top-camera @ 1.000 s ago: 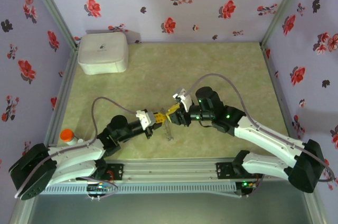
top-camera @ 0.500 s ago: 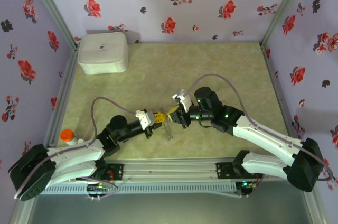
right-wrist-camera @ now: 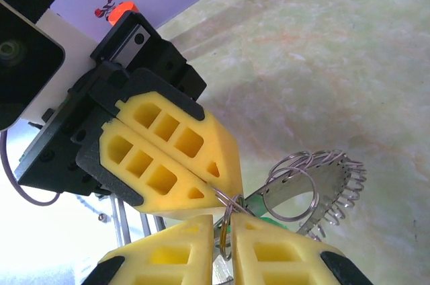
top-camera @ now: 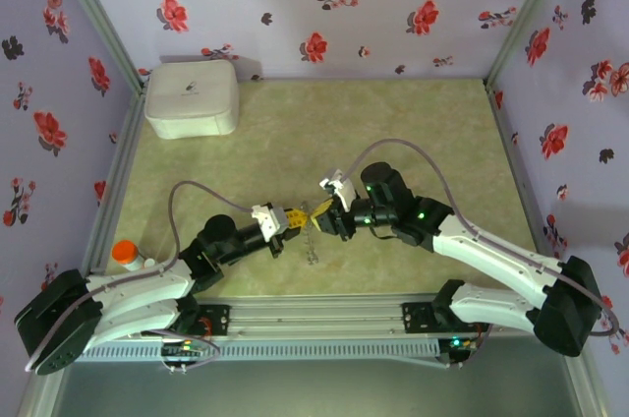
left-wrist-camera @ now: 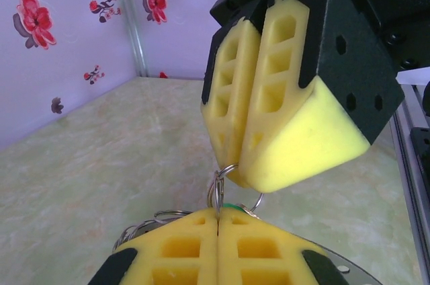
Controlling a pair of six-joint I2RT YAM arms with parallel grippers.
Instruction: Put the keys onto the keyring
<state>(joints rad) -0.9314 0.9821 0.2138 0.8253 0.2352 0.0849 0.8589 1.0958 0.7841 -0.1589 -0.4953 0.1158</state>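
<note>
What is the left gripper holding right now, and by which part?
The left gripper pinches a small silver split ring from below; the right gripper is still closing on it from above in the left wrist view. The keyring hangs from that ring.

The table (top-camera: 393, 132) was a pale green-beige top with a faint marbled pattern, fenced by metal rails along its left and right sides. A white rounded box (top-camera: 192, 97) sat flat on it in the far left corner, close to the back wall. A small orange-capped item (top-camera: 126, 252) stood at the near left edge, just beside the rail.
</note>
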